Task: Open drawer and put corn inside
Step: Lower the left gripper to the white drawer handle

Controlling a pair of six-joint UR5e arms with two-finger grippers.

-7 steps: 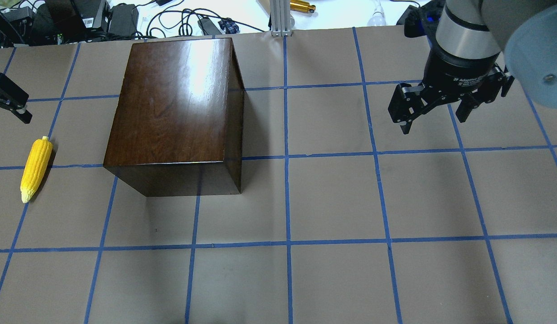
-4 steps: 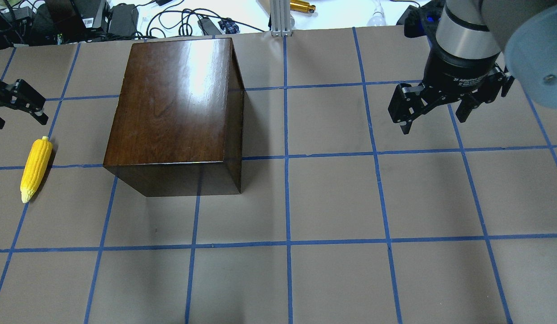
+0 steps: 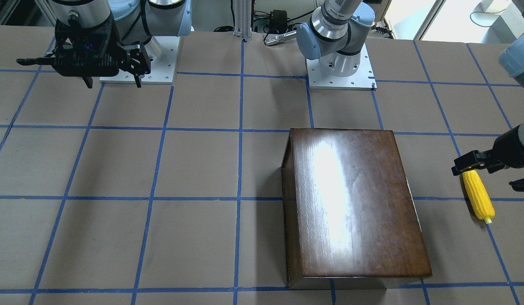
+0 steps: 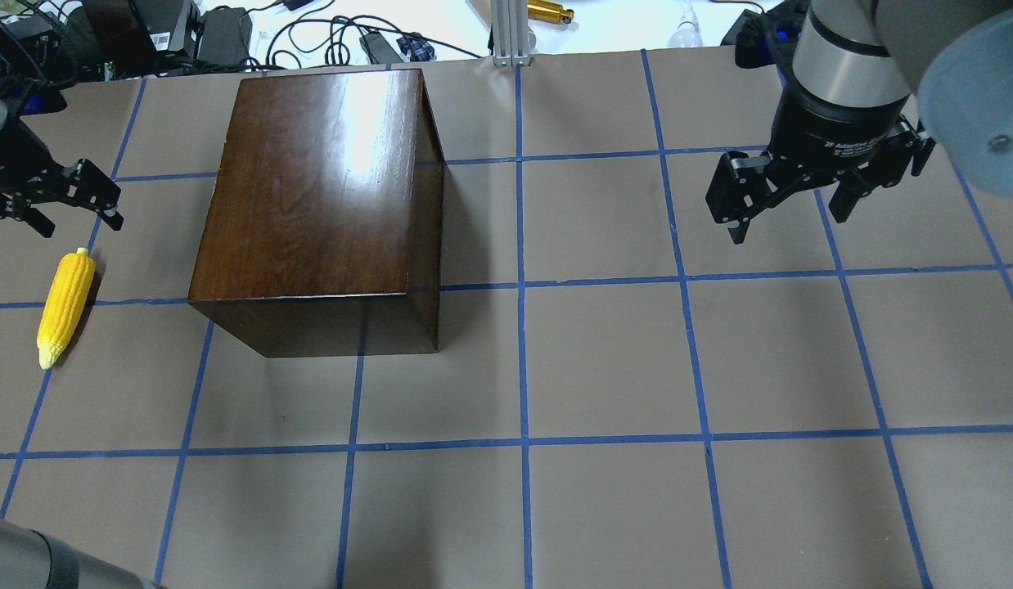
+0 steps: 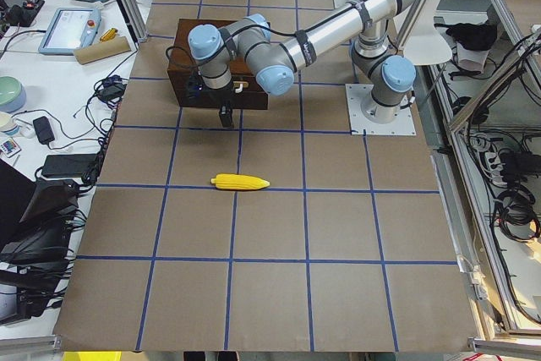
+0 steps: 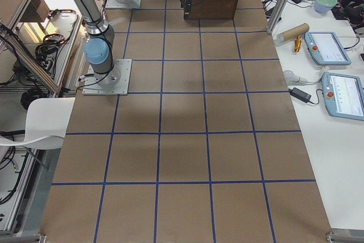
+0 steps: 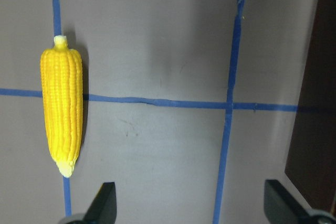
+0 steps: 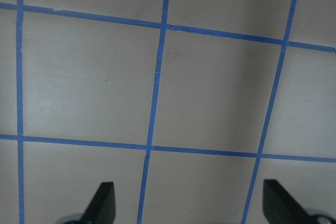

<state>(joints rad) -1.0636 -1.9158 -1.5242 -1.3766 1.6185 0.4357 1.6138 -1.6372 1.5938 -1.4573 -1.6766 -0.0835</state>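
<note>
Drawer (image 5: 250, 90): judged shut; no tray is seen drawn out of the box (image 4: 318, 188). Its front appears to face 9 o'clock in the overhead view.
Corn (image 4: 65, 307): laid flat on the table (image 4: 605, 360), at 8 o'clock from the box and well apart from it.
Left gripper (image 4: 69, 204): fingers spread, nothing held; hung at 12 o'clock from the corn, between it and the box side.
Right gripper (image 4: 789, 217): fingers spread and empty, at 3 o'clock from the box, well apart.
Step in hand: opening is judged not yet begun.
Next move: the left gripper must be brought to the corn and closed on it.
</note>
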